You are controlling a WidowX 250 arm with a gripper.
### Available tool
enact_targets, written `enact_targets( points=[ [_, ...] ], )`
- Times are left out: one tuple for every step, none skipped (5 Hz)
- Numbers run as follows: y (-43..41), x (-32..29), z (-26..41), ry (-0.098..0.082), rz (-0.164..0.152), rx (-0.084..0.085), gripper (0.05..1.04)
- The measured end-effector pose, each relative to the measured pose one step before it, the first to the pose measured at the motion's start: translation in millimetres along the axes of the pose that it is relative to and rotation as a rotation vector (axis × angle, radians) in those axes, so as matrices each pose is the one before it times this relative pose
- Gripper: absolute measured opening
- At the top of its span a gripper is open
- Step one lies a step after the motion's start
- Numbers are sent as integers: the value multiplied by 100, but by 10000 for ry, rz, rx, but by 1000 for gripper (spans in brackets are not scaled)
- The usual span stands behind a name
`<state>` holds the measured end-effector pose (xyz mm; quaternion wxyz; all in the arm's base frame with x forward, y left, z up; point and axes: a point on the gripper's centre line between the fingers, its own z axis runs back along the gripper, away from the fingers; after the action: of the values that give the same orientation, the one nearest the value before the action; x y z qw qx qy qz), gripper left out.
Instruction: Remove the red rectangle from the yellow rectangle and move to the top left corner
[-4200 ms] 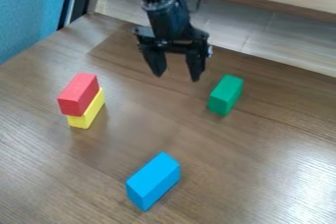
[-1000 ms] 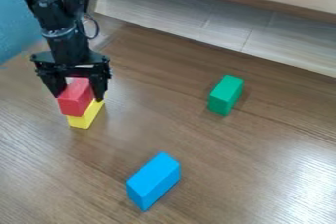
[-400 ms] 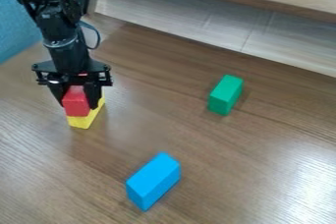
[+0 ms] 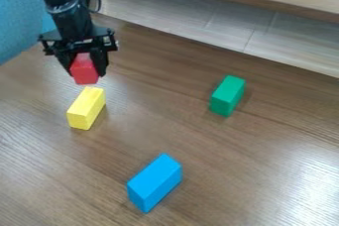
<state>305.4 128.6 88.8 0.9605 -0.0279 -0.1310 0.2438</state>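
Your pincer (image 4: 88, 70) is closed around the sides of the red rectangular block (image 4: 84, 69) and holds it raised, just above and behind the yellow rectangular block (image 4: 86, 108). A moment ago red sat on yellow; now they are apart, and yellow stays where it was on the wooden table (image 4: 198, 180). The removal looks done; carrying red to the table's top left corner remains.
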Motion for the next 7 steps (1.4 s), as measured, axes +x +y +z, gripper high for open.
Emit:
enact_targets(
  points=[
    [-150, 2066, -714, 78, 143, -58, 593],
    [231, 1726, -1622, 140, 233, 155, 593],
    [-495, 1759, -1618, 76, -24, 160, 593],
    [-858, 1694, -1061, 55, -82, 167, 593],
    [-195, 1492, -374, -22, 108, 100, 593],
    [120, 855, -592, 14, 100, 140, 593],
    [170, 269, -450, 99, -16, 180, 593]
  ],
)
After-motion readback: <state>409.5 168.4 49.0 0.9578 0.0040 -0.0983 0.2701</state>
